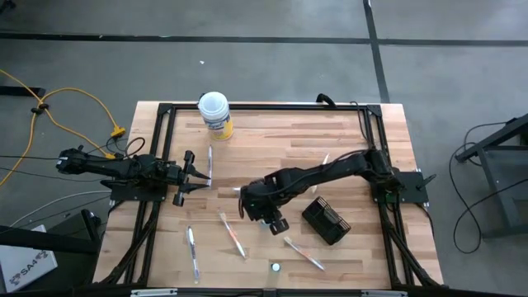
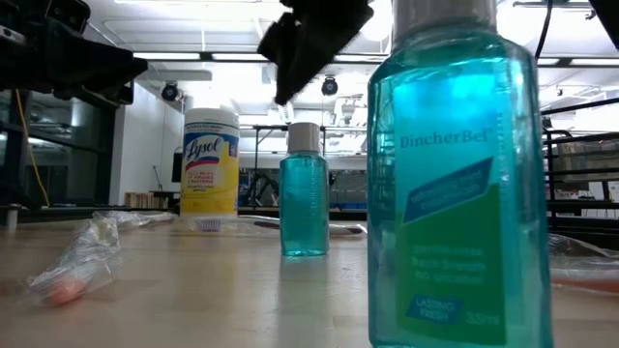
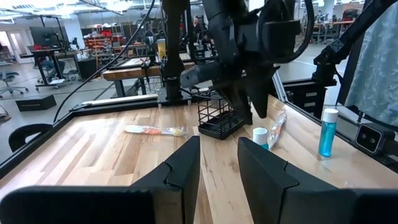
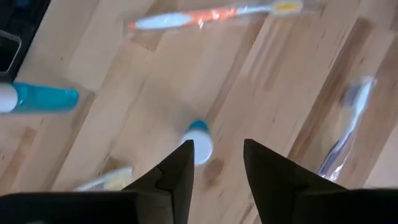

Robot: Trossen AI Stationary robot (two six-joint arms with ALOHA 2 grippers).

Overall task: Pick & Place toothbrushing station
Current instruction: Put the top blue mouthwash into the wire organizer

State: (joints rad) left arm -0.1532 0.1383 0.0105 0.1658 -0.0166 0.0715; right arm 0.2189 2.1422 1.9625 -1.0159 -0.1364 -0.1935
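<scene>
The toothbrushing station (image 1: 327,221), a small black slotted holder, stands on the wooden table right of centre; the left wrist view shows it (image 3: 221,118) beyond the right arm. My right gripper (image 1: 272,221) hovers just left of it, pointing steeply down, open, and holds nothing. A small blue bottle with a white cap (image 4: 198,144) stands upright on the table below its fingers; in the low view this bottle (image 2: 304,208) is clear of the gripper (image 2: 309,48) above it. My left gripper (image 1: 198,173) waits open at the table's left side, level.
A white-lidded Lysol canister (image 1: 214,113) stands at the far edge. Wrapped toothbrushes lie scattered: (image 1: 233,234), (image 1: 192,252), (image 1: 304,253), (image 1: 209,160). A second blue bottle (image 1: 275,266) stands near the front edge, close to the low camera (image 2: 455,184).
</scene>
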